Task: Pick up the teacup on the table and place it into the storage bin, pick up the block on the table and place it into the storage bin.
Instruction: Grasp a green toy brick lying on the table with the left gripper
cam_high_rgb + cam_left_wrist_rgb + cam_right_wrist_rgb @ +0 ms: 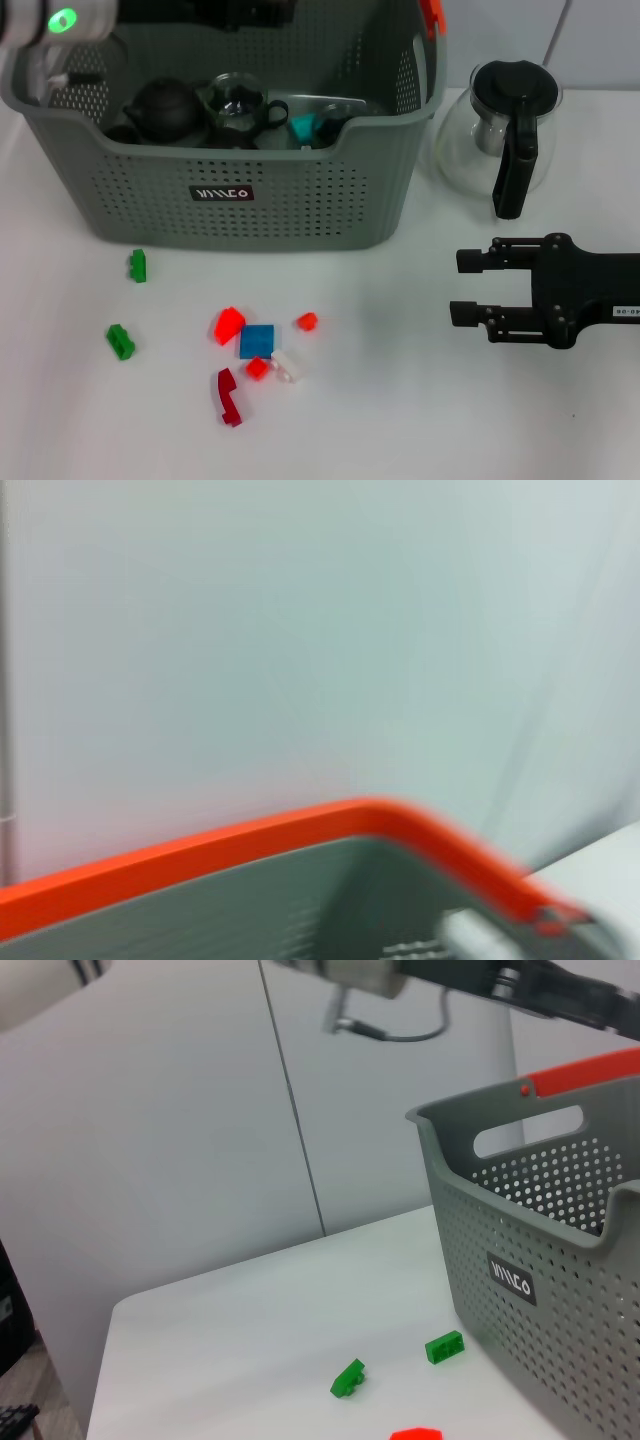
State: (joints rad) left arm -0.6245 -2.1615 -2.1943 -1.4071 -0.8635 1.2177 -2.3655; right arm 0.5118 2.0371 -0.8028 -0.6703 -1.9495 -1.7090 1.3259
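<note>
Head view: blocks left of right claw

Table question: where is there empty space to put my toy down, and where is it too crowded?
Bare white table lies between the scattered blocks and the right tool, and along the near edge. Another free patch sits left of the green blocks. It is crowded among the blocks, inside the storage bin, and beside the glass teapot.
</note>
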